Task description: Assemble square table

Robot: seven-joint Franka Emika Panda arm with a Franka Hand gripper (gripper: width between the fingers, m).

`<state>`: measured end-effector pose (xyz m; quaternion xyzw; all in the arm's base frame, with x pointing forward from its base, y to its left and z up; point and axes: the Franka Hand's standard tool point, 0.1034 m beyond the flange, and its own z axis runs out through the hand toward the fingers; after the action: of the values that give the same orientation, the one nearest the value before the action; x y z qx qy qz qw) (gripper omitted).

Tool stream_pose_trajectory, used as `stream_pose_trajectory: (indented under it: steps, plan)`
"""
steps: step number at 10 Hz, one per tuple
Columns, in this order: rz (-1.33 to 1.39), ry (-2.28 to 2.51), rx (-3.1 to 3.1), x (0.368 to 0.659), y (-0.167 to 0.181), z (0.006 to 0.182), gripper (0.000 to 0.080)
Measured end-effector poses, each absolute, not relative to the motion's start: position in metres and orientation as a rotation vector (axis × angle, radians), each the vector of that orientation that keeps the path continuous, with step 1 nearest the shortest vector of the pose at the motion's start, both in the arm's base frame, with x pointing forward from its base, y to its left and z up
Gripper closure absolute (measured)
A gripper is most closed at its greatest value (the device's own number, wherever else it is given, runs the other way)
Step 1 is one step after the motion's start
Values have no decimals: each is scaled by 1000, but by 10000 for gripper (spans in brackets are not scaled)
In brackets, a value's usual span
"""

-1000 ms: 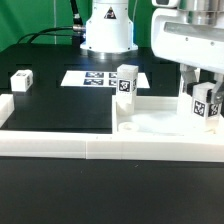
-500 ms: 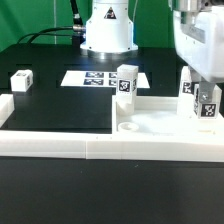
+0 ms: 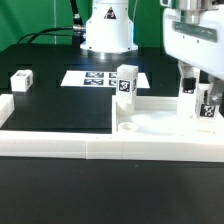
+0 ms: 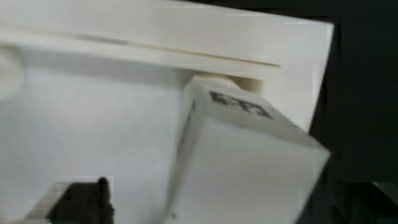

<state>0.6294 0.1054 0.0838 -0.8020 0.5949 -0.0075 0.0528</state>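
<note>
Robotics lab: marker board [image 3: 98,77], black table [image 3: 50,55].

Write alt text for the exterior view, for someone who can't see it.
A robot claw hangs open around an upright leg block standing on the square table slab, at the exterior view's right. A second leg stands on the slab; a third leg lies apart on the black table.

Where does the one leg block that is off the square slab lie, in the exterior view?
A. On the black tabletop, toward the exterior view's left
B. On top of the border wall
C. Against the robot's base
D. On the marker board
A: the lone leg block sits on the black tabletop near the exterior view's left edge, apart from the slab and the marker board.
</note>
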Motion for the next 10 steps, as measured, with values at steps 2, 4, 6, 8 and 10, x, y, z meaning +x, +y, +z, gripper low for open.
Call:
stream_pose_trajectory:
  steps: [2,4,6,8,10]
  plan:
    - [-31,1556,-2610,628,108,83,155]
    - [-47,1329,-2736,629,107,83,150]
    - [-62,1098,-2845,629,106,83,150]
    - [-90,627,-3026,631,111,85,150]
    - [-119,346,-3090,631,114,83,150]
